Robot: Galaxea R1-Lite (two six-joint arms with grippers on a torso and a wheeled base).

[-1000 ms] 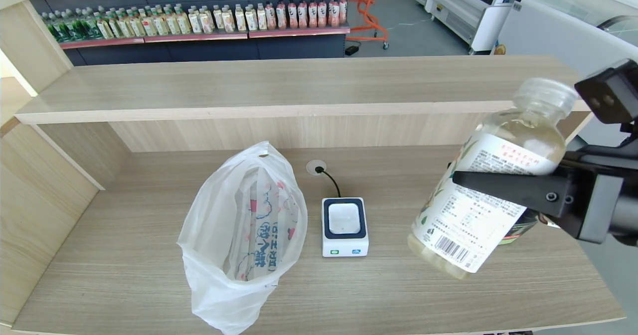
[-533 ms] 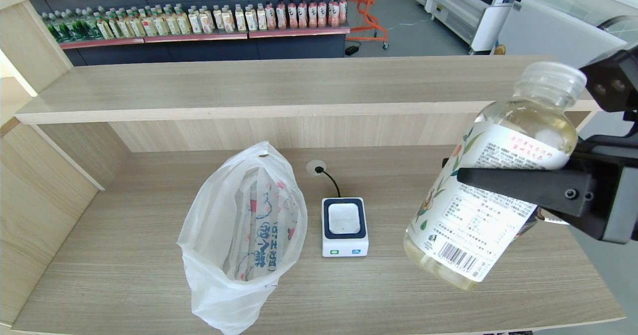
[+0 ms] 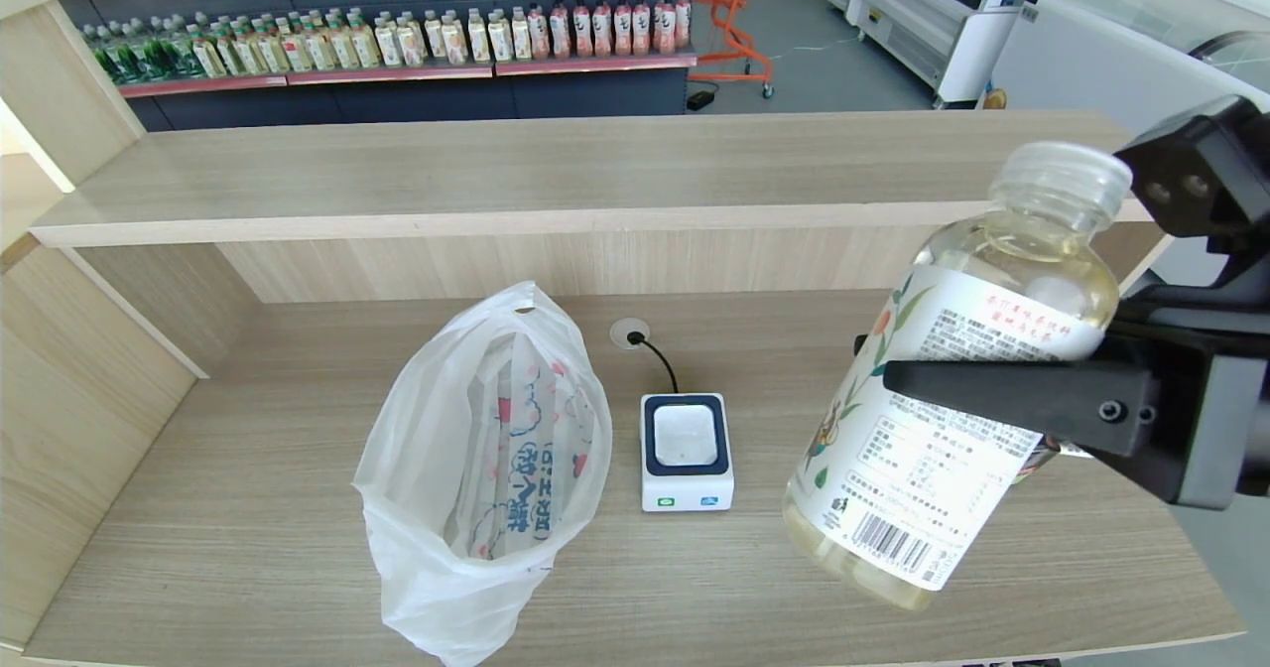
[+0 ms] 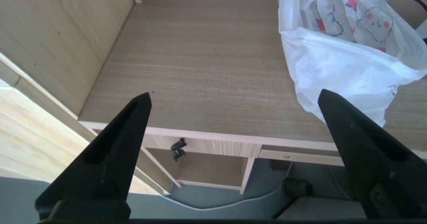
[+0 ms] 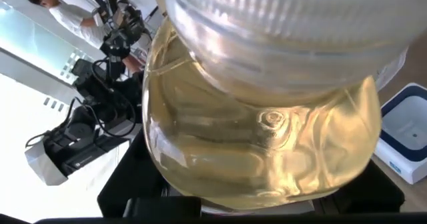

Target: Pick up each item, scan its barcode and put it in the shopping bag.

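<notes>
The right pincer (image 3: 878, 364) pinches the tilted bottle (image 3: 952, 468) round its middle, cap (image 3: 1060, 186) above the pincer, barcode (image 3: 890, 545) below it

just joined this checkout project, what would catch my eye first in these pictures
The clear plastic bottle of pale yellow drink dominates the head view's right, held tilted above the light wooden counter by the black right gripper, barcode towards the camera. On the counter sit a small white square scanner with a dark blue frame in the middle and, to its left, a thin white plastic shopping bag with print on its own plastic.
</notes>
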